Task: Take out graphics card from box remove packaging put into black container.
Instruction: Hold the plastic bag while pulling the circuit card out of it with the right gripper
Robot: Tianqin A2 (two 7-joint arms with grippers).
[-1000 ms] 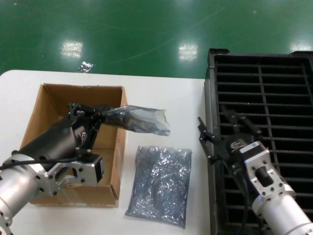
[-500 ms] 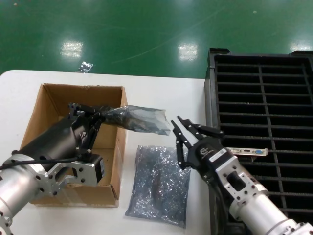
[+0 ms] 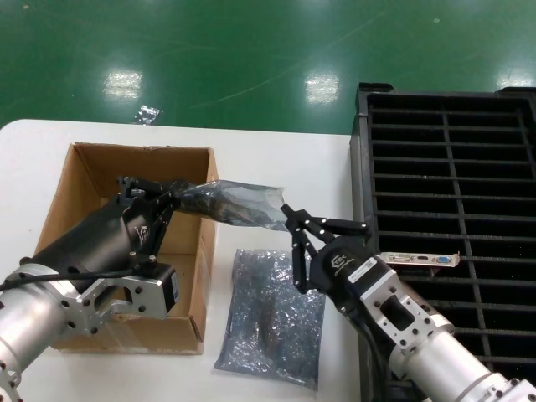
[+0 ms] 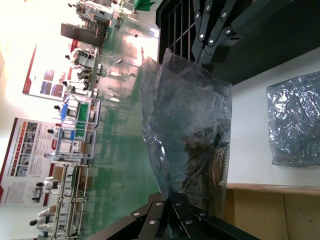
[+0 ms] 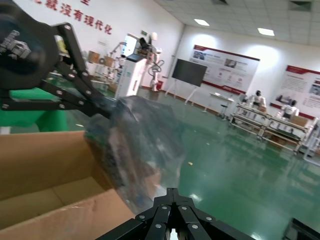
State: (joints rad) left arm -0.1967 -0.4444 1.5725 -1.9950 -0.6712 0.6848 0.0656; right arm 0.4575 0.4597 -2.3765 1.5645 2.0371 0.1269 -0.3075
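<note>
Black plastic, ribbed into long slots, formed the black container (image 3: 469,167) at my right, largest item on the white tabletop (image 3: 276,151); one bare card (image 3: 419,259) already stood between its ribs. Next in size, the box (image 3: 84,180) of brown cardboard stood at my left. My left gripper (image 3: 163,199) hung over it, fingers clamped on one end of the packaging (image 3: 239,205), which jutted out past the box wall with the graphics card (image 4: 202,165) dark inside it. An empty bag (image 3: 272,314) lay flat beside the box. My right gripper (image 3: 306,239) stood at the packaging's free end, fingers shut on it. I judged the film light, slippery and limp, the board stiff but fragile; the loose bag end seemed the place to pinch.
</note>
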